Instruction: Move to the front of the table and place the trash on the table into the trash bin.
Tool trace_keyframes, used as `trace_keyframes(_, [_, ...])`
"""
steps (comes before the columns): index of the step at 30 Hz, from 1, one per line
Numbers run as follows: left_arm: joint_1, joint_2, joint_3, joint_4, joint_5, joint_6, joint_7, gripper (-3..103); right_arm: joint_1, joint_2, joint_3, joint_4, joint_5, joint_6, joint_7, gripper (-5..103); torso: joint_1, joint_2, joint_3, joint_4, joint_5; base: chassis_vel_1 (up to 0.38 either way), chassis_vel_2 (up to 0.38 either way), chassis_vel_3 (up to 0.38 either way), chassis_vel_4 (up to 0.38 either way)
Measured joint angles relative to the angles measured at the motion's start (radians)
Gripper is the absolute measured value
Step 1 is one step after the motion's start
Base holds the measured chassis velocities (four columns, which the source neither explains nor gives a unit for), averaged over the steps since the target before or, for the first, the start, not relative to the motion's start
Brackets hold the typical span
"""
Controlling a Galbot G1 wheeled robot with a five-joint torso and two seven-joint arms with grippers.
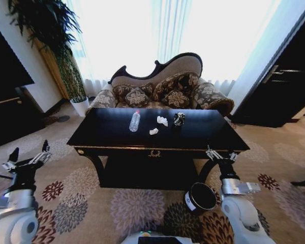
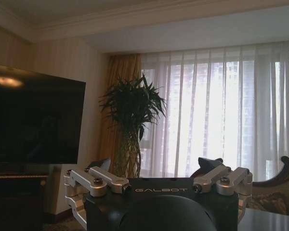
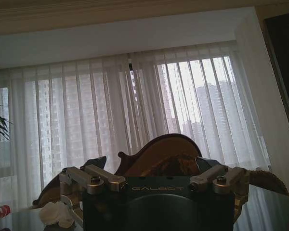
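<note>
The glossy black table (image 1: pixel 203 136) stands right in front of me in the head view. On it lie a clear bottle (image 1: pixel 134 121) with a red cap, two white paper bits (image 1: pixel 162 120) (image 1: pixel 153 131) and a small dark patterned item (image 1: pixel 179 119). The round black trash bin (image 1: pixel 201 196) sits on the carpet below the table's front right corner. My left gripper (image 1: pixel 30 151) hangs open over the carpet, left of the table. My right gripper (image 1: pixel 221 153) is open at the table's front right edge, above the bin. The right wrist view shows a paper bit (image 3: pixel 55 214) and the bottle's cap (image 3: pixel 0 211).
A patterned sofa (image 1: pixel 162 86) stands behind the table before bright curtains. A tall potted plant (image 1: pixel 56 46) and a TV (image 2: pixel 33 120) on a low unit are at the left. A dark door (image 1: pixel 284 86) is at the right. Flowered carpet surrounds the table.
</note>
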Motion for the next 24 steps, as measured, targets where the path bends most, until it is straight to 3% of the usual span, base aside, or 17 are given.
trace_keyframes(17, [0.012, -0.003, -0.009, 0.002, 0.003, -0.021, 0.001, 100, 0.005, 0.002, -0.018, 0.006, -0.002, 0.011, -0.002, 100, 0.002, -0.001, 0.001, 0.0002, 0.0001, -0.184, 0.196, 0.185, -0.19])
trace_keyframes(22, [0.025, 0.055, 0.019, -0.006, -0.011, -0.022, -0.041, 100, 0.005, -0.005, -0.021, 0.012, -0.001, 0.026, -0.005, 100, 0.0, 0.0, 0.0, 0.0002, -0.0001, 0.0, 0.0, 0.0, 0.0])
trace_keyframes(24, [0.018, 0.115, 0.032, -0.023, -0.06, -0.006, -0.089, 100, 0.0, -0.011, -0.016, 0.033, 0.0, 0.031, -0.005, 100, -0.001, 0.001, -0.001, 0.0002, 0.0001, 0.023, -0.022, -0.028, 0.027])
